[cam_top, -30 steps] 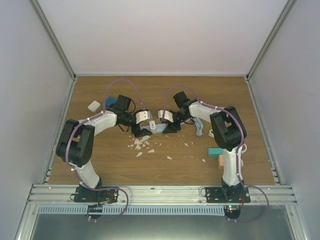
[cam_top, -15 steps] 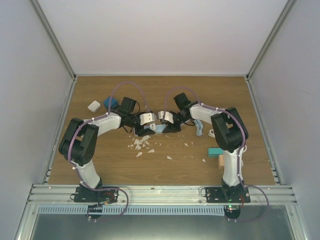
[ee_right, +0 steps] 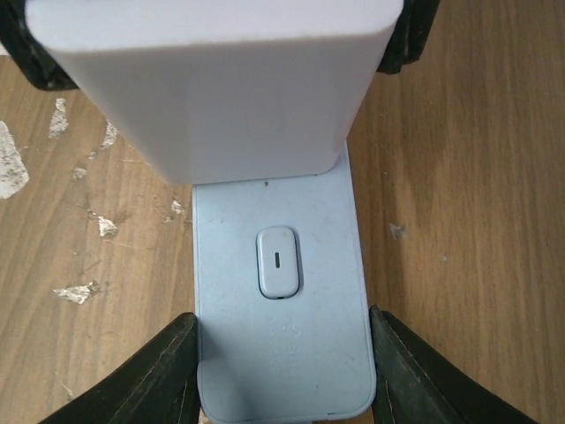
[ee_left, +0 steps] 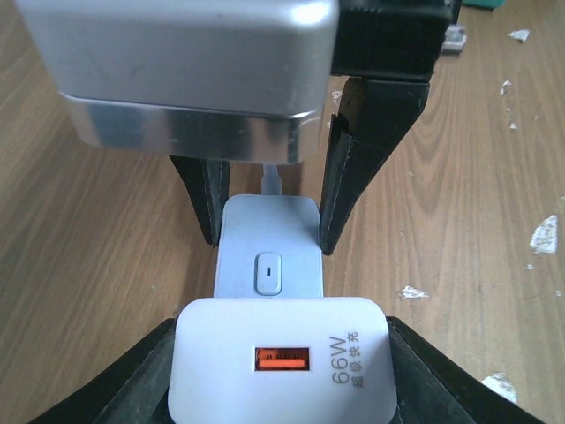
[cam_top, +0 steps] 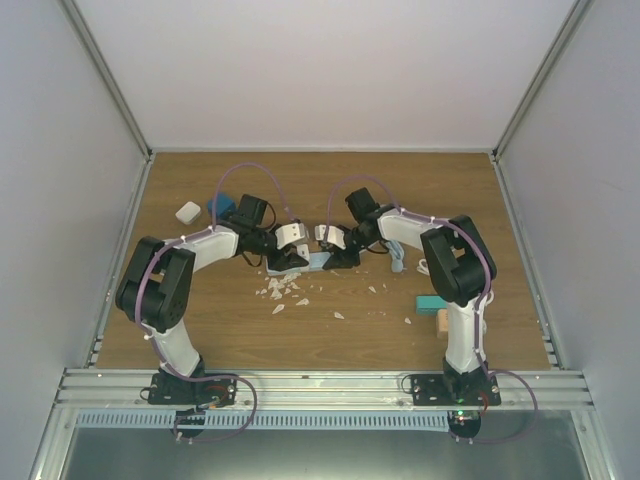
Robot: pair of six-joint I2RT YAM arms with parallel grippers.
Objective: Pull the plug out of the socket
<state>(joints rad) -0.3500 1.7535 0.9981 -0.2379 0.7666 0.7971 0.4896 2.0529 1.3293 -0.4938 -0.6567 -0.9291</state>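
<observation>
A white plug [ee_left: 278,371] with an orange port sits in the near end of a light blue socket strip [ee_left: 269,238] that lies flat on the wooden table. My left gripper [ee_left: 279,353] is shut on the plug, a black finger against each side. In the right wrist view the same socket [ee_right: 281,265] lies between the fingers of my right gripper [ee_right: 281,353], which is shut on its sides, with the plug [ee_right: 221,79] just beyond. From above, the left gripper [cam_top: 293,258] and the right gripper [cam_top: 335,255] meet over the socket [cam_top: 318,261] at mid-table.
White crumbs [cam_top: 285,290] are scattered just in front of the grippers. A teal block [cam_top: 430,303] and a wooden block [cam_top: 441,322] lie near the right arm. A white block [cam_top: 187,211] and a blue object [cam_top: 217,205] sit at the back left. Walls enclose three sides.
My left gripper has stayed over the socket and its jaws have closed in on the plug. The right gripper's jaws have narrowed onto the socket.
</observation>
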